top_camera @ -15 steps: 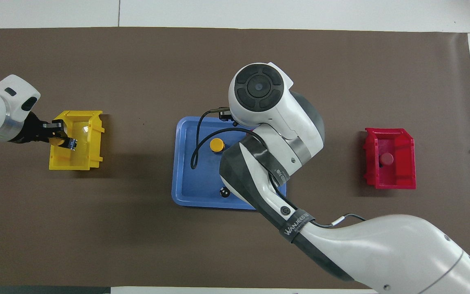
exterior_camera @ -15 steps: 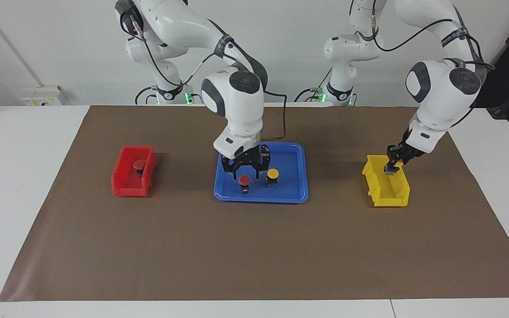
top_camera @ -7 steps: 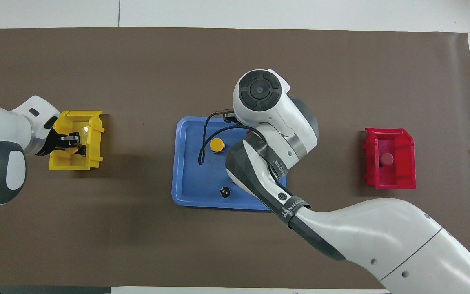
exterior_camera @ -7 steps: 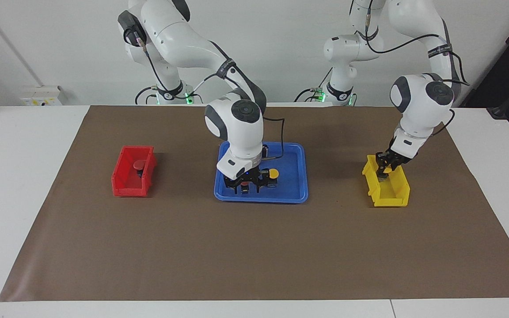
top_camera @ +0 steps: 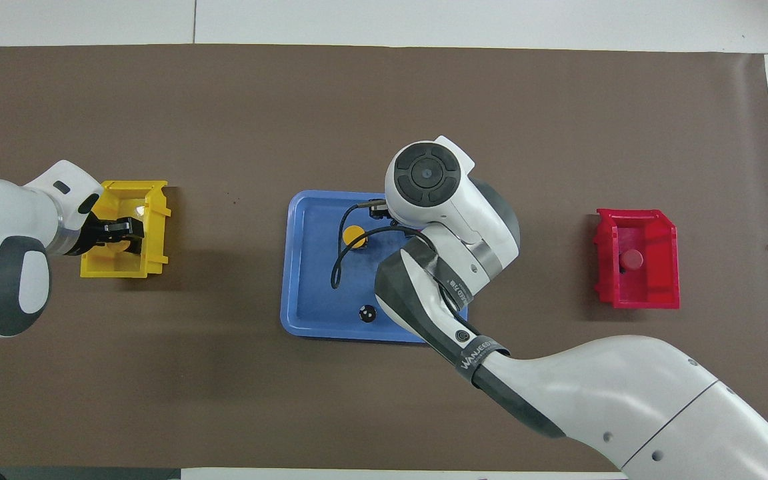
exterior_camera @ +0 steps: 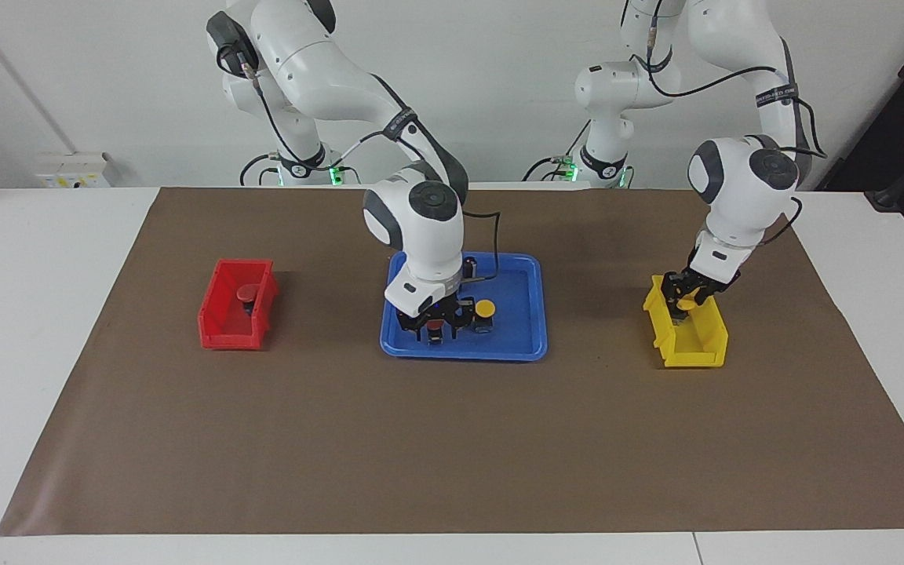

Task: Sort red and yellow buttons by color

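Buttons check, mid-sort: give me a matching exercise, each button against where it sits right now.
Things:
1. red button away from the arms
2. red button under the right gripper
3. free yellow button
4. yellow button at the left gripper

Places:
A. in the blue tray, no gripper at it
B. in the red bin
C. over the yellow bin
D. in the blue tray, between fingers

Pairs: 1-B, 2-D, 3-A, 4-C
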